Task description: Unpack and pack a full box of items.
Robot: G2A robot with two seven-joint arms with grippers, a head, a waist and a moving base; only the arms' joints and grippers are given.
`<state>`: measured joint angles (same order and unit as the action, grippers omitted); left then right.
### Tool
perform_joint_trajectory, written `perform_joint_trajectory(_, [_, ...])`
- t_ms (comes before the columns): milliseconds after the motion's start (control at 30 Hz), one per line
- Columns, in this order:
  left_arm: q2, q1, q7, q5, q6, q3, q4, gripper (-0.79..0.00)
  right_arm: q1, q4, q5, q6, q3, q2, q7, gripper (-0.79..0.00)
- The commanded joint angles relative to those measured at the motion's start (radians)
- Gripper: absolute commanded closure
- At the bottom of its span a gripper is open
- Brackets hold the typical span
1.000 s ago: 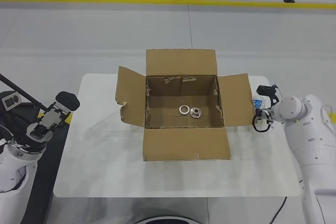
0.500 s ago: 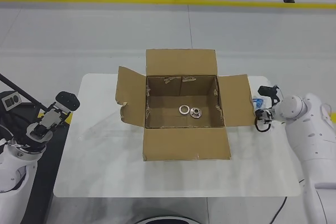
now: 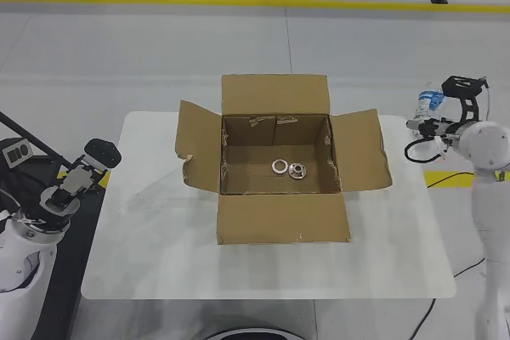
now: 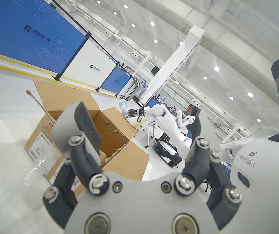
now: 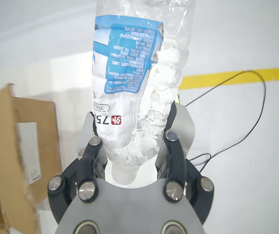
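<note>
- Here the right gripper [image 5: 133, 120] clamps the cap end of a crumpled clear plastic bottle [image 5: 139, 49]. The bottle is blue-labelled and stuffed with white filling, and its base points away from the wrist.
- Seen from above, the bottle [image 3: 423, 104] is held in the air off the far right corner of the table [image 3: 153, 255], apart from the right flap of the cardboard box [image 3: 280, 223].
- The box sits mid-table with all four flaps splayed. Two small metal rings [image 3: 289, 169] lie side by side on its floor.
- The left gripper [image 4: 139, 120] has its fingers spread wide with nothing between them. It hangs beyond the table's left edge, well apart from the box.
- A black cable [image 5: 251, 113] trails over the floor across a yellow line [image 5: 227, 76].
</note>
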<state>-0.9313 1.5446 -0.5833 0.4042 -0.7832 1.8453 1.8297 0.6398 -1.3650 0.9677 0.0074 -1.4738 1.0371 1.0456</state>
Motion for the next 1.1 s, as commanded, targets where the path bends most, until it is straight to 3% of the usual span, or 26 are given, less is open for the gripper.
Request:
perform_joint_trajectory(0, [0.000,0.000,0.000,0.000,0.000,0.000,0.000,-0.785,0.041,-0.169,0.024,0.014,-0.018,-0.005,-0.002,0.000])
perform_joint_trajectory(133, [0.000,0.000,0.000,0.000,0.000,0.000,0.000,-0.785,0.053,-0.344,0.026,-0.006,0.025,-0.002,-0.008,0.000])
perform_joint_trajectory(300, [0.000,0.000,0.000,0.000,0.000,0.000,0.000,-0.785,-0.048,-0.335,-0.051,-0.140,0.179,0.017,-0.023,0.000])
perform_joint_trajectory(567, [0.000,0.000,0.000,0.000,0.000,0.000,0.000,-0.785,-0.290,-0.080,-0.188,-0.441,0.526,0.087,0.000,0.000])
perform_joint_trajectory(733, [0.000,0.000,0.000,0.000,0.000,0.000,0.000,-0.785,-0.383,0.077,-0.275,-0.621,0.686,0.136,0.025,0.000])
perform_joint_trajectory(900, [0.000,0.000,0.000,0.000,0.000,0.000,0.000,-0.785,-0.424,0.192,-0.350,-0.714,0.797,0.179,0.037,0.000])
perform_joint_trajectory(1067, [0.000,0.000,0.000,0.000,0.000,0.000,0.000,-0.785,-0.459,0.320,-0.363,-0.713,0.903,0.234,0.033,0.000])
